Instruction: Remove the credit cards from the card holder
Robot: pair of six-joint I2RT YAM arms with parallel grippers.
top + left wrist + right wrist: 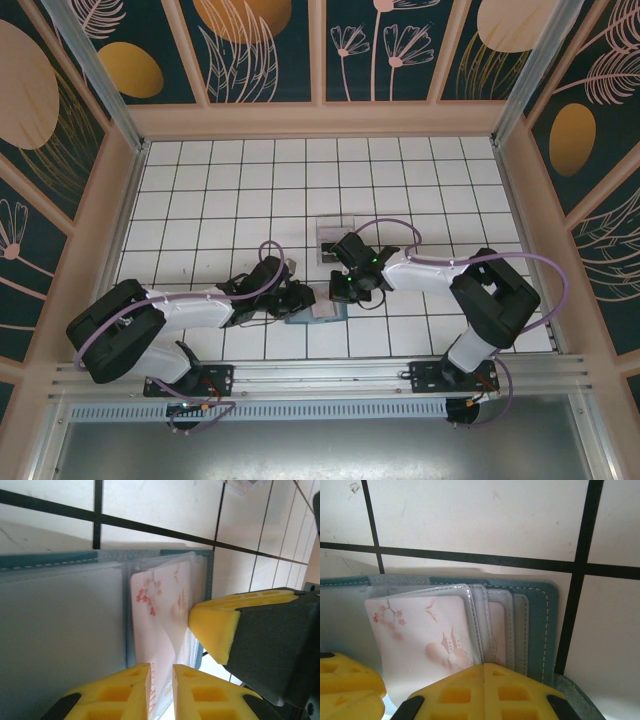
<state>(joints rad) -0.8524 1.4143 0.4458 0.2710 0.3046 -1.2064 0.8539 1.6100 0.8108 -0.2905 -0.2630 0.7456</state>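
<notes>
Teal card holder [540, 625] touching right claw [485, 670].

No legible text, label, brand, number or sign anywhere. On the pale card [420, 630] in the card holder [540, 615], only a wordless print of blossoms and birds.

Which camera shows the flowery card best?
The right wrist view: the card faces the camera, blossoms and birds plain. The left wrist view shows it sideways, partly behind yellow fingers. In the top view the holder is tiny and the card is just a pale patch.
</notes>
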